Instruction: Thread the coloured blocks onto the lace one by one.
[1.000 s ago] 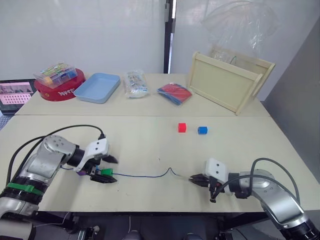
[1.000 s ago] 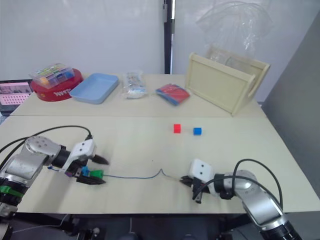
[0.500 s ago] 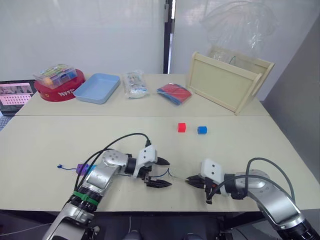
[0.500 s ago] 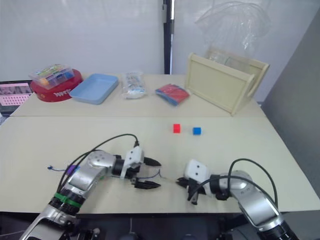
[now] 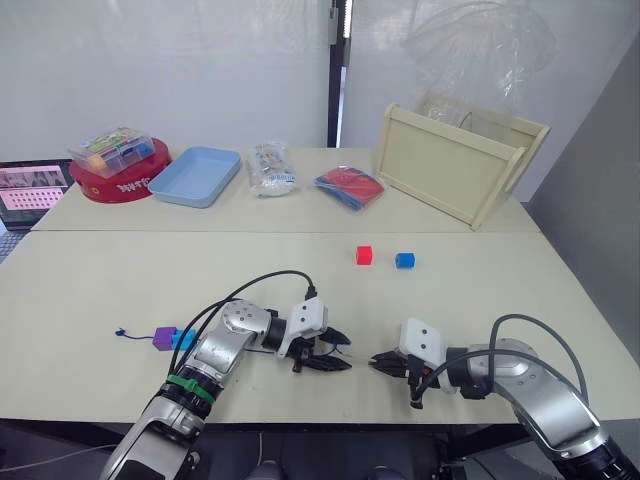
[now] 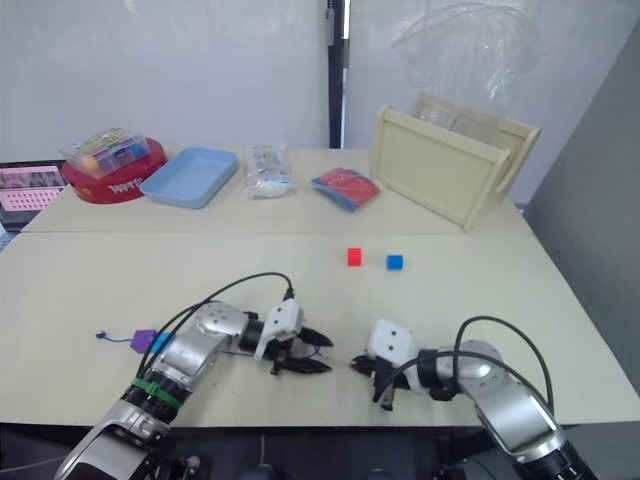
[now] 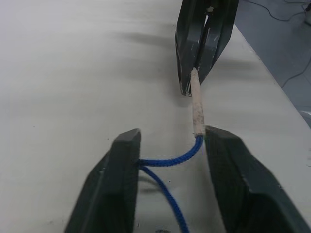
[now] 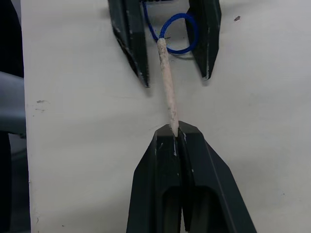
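Blue lace (image 7: 167,160) lies on the desk (image 5: 300,290), its pale tip (image 8: 166,87) pinched by the right pincer (image 8: 175,138), whose fingers are pressed together. The left pincer (image 7: 167,150) is spread, straddling the cord just behind the tip. Purple and cyan blocks (image 5: 172,339) sit on the lace far from the tip; the red block (image 5: 364,255) and blue block (image 5: 404,260) lie loose, well beyond it. Step in hand: regrasping the lace near the tip. Next, the left pincer should close there, freeing the right for a block. Compared with 0.5 s ago, the left pincer has advanced closer to the tip.
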Tool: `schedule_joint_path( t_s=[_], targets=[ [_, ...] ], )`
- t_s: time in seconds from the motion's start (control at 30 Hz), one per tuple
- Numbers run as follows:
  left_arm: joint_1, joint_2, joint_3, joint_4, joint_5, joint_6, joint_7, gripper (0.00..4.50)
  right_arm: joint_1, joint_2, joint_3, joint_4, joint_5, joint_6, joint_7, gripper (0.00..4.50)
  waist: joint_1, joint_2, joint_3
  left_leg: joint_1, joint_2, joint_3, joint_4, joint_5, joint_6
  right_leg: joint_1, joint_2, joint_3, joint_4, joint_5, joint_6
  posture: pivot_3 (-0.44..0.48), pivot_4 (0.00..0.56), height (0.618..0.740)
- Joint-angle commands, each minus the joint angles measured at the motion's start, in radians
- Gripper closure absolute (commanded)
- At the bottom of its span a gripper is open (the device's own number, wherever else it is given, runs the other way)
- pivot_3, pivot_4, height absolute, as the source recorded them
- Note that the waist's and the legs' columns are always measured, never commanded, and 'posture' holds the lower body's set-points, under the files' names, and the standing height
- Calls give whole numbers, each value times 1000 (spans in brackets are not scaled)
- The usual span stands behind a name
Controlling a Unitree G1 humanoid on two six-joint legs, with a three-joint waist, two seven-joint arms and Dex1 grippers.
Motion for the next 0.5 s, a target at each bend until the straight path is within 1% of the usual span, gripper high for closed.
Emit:
schedule_joint_path(
  t_s=[0.03,0.07,0.1,0.13,0.5],
  targets=[
    [9,-15,8,-38,-19,2,5,3700,4,-8,-18,-40,26,7,0,4500,0,0,0,0,0,0,0,0,0,0,0,0,0,0,0,0,150,740],
    [11,-17,10,-42,-20,5,6,4065,4,-8,-18,-41,27,9,0,4500,0,0,0,0,0,0,0,0,0,0,0,0,0,0,0,0,150,740],
    [15,-19,10,-46,-19,7,8,4324,6,-10,-19,-42,28,10,0,4500,-1,0,0,0,0,0,0,0,0,0,0,0,0,0,0,0,150,740],
    [19,-22,11,-49,-19,9,10,4463,8,-12,-19,-43,29,11,0,4500,0,0,0,0,0,0,0,0,0,0,0,0,0,0,0,0,150,740],
    [30,-25,27,-78,-33,35,16,4463,19,-31,-14,-38,33,10,2,4500,-1,0,0,0,0,0,0,0,0,0,0,0,0,0,0,0,150,740]
  ],
)
